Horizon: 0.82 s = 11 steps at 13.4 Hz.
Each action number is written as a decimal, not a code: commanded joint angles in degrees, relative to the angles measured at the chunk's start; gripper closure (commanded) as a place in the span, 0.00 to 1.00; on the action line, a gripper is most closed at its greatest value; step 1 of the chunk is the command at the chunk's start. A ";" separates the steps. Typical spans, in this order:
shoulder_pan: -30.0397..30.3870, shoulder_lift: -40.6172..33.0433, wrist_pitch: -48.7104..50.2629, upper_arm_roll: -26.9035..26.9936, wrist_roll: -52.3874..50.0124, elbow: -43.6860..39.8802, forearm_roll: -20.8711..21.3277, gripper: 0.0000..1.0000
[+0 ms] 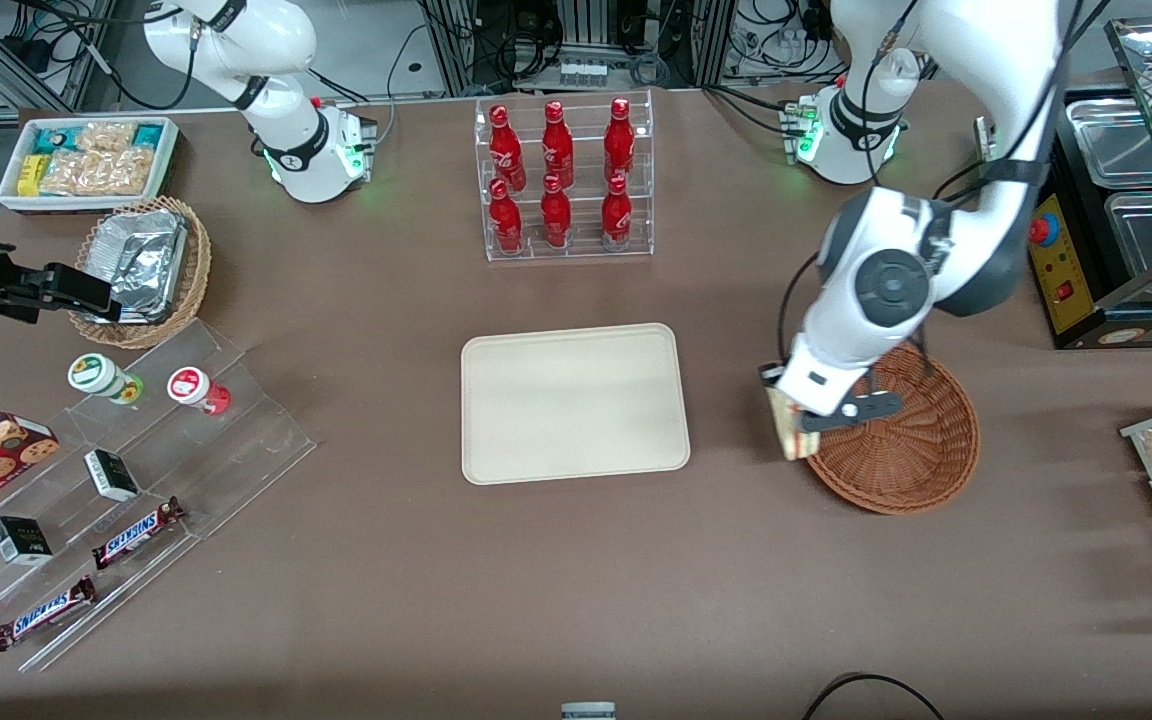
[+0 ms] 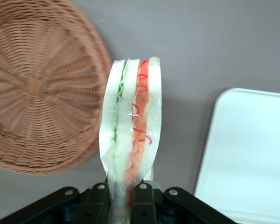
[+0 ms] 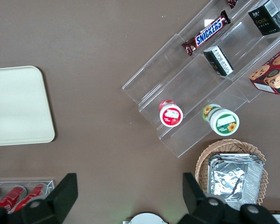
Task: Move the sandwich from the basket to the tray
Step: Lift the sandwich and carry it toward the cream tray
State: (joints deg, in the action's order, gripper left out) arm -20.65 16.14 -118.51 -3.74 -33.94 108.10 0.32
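Note:
My left gripper (image 1: 804, 418) is shut on the sandwich (image 1: 784, 425), a pale bread wedge with green and red filling. It holds it in the air at the rim of the round reddish-brown basket (image 1: 911, 445), on the side toward the tray. In the left wrist view the sandwich (image 2: 132, 126) stands between my fingers (image 2: 97, 200), with the empty basket (image 2: 37, 88) and the tray (image 2: 252, 154) on either side. The cream tray (image 1: 574, 402) lies bare at the table's middle.
A clear rack of red bottles (image 1: 563, 180) stands farther from the front camera than the tray. A tan wicker basket with foil containers (image 1: 141, 265), a white bin of snacks (image 1: 86, 160) and a clear stepped shelf (image 1: 126, 480) lie toward the parked arm's end. A food warmer (image 1: 1126, 230) stands toward the working arm's end.

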 commanded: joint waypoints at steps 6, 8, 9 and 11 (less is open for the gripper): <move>-12.03 13.46 1.44 0.66 -4.99 -16.05 -3.30 1.00; -14.23 16.45 1.44 0.66 -6.57 -19.66 -3.39 1.00; -15.20 17.51 1.44 0.66 -7.36 -20.90 -4.26 1.00; -17.39 20.93 1.44 0.66 -8.07 -25.02 -5.85 1.00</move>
State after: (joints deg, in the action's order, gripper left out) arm -35.78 33.19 -118.53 -3.87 -40.54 89.11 -3.95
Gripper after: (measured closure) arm 0.846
